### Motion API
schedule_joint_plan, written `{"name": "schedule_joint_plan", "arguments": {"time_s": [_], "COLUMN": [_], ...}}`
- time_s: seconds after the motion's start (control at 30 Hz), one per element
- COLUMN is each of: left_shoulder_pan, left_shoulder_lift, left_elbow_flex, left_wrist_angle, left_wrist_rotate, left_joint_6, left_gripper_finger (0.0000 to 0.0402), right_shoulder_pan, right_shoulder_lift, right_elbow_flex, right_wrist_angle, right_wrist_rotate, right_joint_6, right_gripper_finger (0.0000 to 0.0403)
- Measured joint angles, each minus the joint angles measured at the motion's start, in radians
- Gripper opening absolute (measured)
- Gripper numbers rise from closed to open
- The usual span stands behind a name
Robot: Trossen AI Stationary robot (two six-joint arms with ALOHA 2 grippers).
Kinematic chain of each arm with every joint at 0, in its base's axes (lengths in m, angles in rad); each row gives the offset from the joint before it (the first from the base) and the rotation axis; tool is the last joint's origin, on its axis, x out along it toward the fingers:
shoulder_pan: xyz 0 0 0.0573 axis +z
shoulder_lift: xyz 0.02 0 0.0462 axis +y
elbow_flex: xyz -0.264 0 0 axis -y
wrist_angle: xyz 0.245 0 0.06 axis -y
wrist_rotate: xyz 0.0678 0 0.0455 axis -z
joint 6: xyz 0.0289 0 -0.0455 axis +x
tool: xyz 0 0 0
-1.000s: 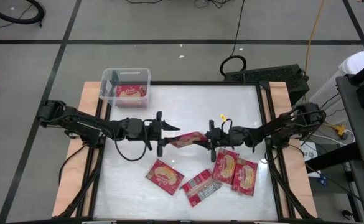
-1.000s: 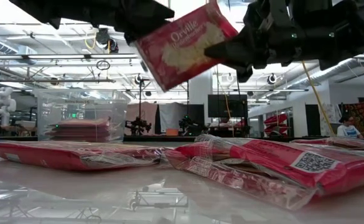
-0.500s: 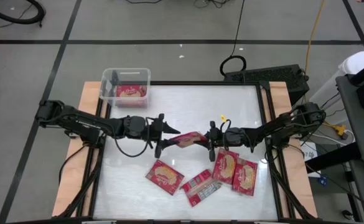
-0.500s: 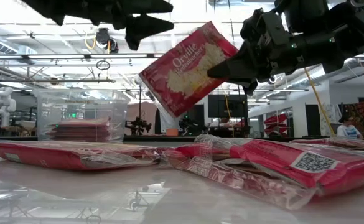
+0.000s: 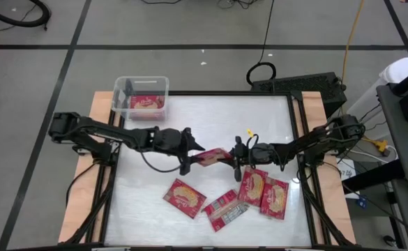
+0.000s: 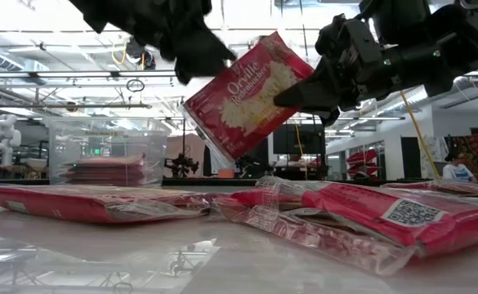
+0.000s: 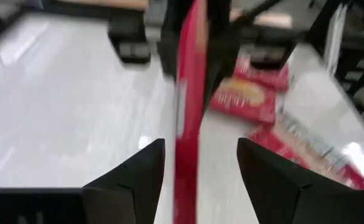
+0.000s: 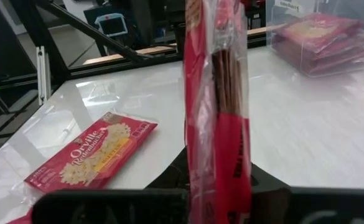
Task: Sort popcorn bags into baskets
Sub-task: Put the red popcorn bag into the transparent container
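While the right hand pinches one end of a popcorn bag above the middle of the tabletop, the view from overhead shows the left hand reaching in at the bag's other end. Four more bags lie below the pair, nearer the front edge, and the clear basket, with bags already inside, sits well off behind the left arm.

From tabletop level, the held bag hangs tilted in the air, its popcorn picture showing, with the right hand clamped on its lower right edge. The left hand's dark fingers sit against the opposite upper edge.

Looking past the left wrist, the bag stands edge-on between the two fingers, which are spread apart and not yet closed on it.

Past the right wrist, the bag rises straight out of the shut fingers.

Risk, as I judge it: if the right hand lets go before the left has closed, the bag drops onto the loose bags underneath. Gripping only the slack film at the corner could let it slide free on the way to the basket.
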Motion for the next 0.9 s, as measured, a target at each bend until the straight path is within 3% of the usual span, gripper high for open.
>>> {"name": "schedule_joint_plan", "arguments": {"time_s": [0.27,0.4,0.83,0.9], "left_shoulder_pan": [0.000,0.006,0.030,0.033], "left_shoulder_lift": [0.089,0.122,0.128,0.125], "left_elbow_flex": [0.000,0.000,0.000,0.000], "left_wrist_angle": [0.122,0.146,0.137,0.137], "left_wrist_rotate": [-0.025,-0.008,0.081,0.083], "left_joint_6": [-0.002,0.006,0.070,0.079], "left_gripper_finger": [0.0202,0.0184,0.0019,0.0015], "right_shoulder_pan": [0.000,0.000,0.000,0.000], "right_shoulder_lift": [0.000,0.000,0.000,0.000], "right_elbow_flex": [0.000,0.000,0.000,0.000], "right_wrist_angle": [-0.015,-0.011,-0.006,-0.001], "right_wrist_rotate": [-0.026,-0.024,-0.023,-0.017], "right_joint_6": [0.016,0.018,0.009,-0.002], "right_gripper_finger": [0.0017,0.0017,0.0019,0.0025]}}
